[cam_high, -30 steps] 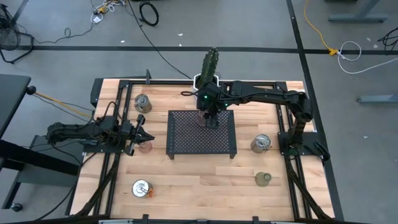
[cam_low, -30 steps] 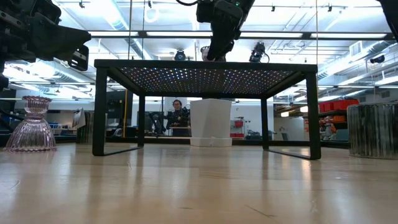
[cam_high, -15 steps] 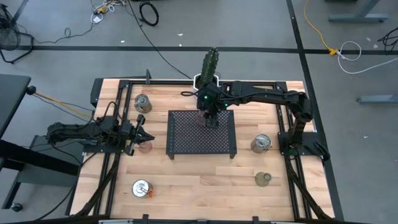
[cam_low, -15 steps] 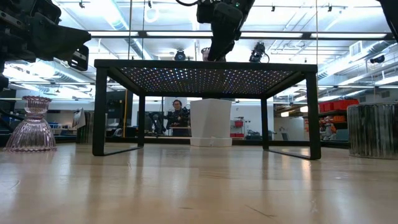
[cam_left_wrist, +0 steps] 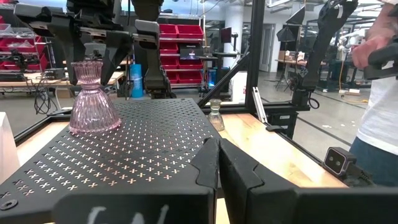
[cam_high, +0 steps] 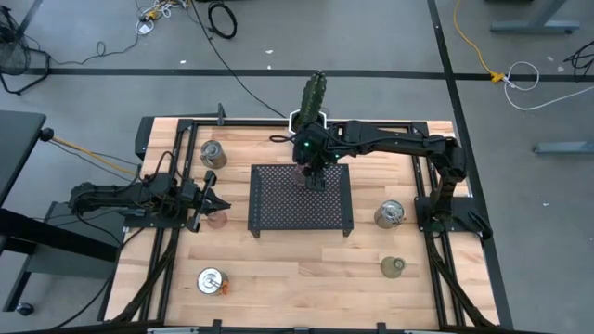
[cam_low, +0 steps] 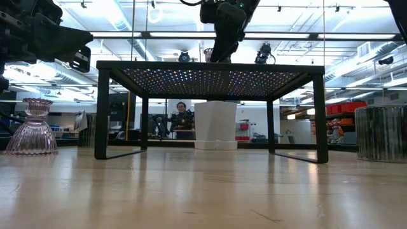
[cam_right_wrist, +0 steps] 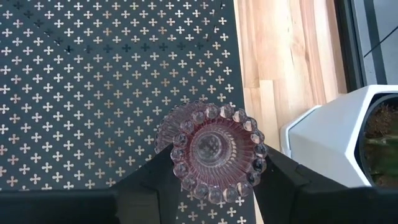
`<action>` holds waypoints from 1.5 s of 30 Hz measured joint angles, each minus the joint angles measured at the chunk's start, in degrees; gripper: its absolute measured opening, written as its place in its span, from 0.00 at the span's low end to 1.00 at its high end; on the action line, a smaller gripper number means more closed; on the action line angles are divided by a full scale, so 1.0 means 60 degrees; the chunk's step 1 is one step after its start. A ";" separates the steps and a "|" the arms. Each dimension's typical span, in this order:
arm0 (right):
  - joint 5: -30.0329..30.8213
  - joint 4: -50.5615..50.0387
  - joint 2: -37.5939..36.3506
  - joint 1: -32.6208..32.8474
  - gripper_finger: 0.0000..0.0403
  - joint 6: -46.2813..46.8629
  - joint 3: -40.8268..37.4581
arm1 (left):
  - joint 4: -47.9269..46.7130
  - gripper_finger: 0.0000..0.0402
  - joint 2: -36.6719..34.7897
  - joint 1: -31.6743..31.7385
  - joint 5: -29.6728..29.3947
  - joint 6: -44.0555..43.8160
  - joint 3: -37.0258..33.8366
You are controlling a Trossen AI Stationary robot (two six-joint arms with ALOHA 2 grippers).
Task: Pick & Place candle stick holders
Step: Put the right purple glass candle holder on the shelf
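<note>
Left gripper (cam_high: 215, 205) of mine hangs near the left edge of the tabletop (cam_high: 297, 269), fingers pressed together on nothing, tips pointing at the black mesh tray (cam_high: 299, 211). Just beside those tips a pinkish glass holder (cam_low: 32, 128) stands on the wood, apart from them. Toward the back left corner sits a silver holder (cam_high: 213, 153), and near the front left corner another silver holder (cam_high: 213, 281) with a small orange tab (cam_high: 225, 289) just beside it.

At the middle, my right gripper (cam_high: 309, 176) reaches over the back edge of the tray. Its fingers (cam_right_wrist: 143, 180) stand on either side of the beaded rim of a second pinkish holder (cam_right_wrist: 214, 151), which stands upright on the mesh near the tray's back edge. I cannot tell whether the pads actually press the glass or sit a hair off it. Behind the tray, at the back edge of the tabletop, is the white hexagonal pot (cam_right_wrist: 339, 134) with its cactus (cam_high: 315, 93).

Right of the tray, a third silver holder (cam_high: 391, 214) stands near the right edge, and a greenish cup (cam_high: 393, 267) sits closer to the front right corner.
</note>
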 joint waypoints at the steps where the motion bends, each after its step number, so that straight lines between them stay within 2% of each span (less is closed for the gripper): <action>1: 0.0000 -0.0007 0.0000 0.0001 0.41 0.0000 0.0000 | 0.0000 0.05 -0.0001 -0.0001 0.0000 0.0000 0.0002; 34: 0.0007 -0.0007 0.0000 0.0000 0.41 0.0000 0.0000 | 0.0000 0.05 0.0000 -0.0002 0.0002 0.0000 0.0002; 45: 0.0011 0.0000 0.0000 0.0000 0.51 0.0086 0.0000 | 0.0000 0.05 0.0001 -0.0001 0.0000 0.0000 0.0001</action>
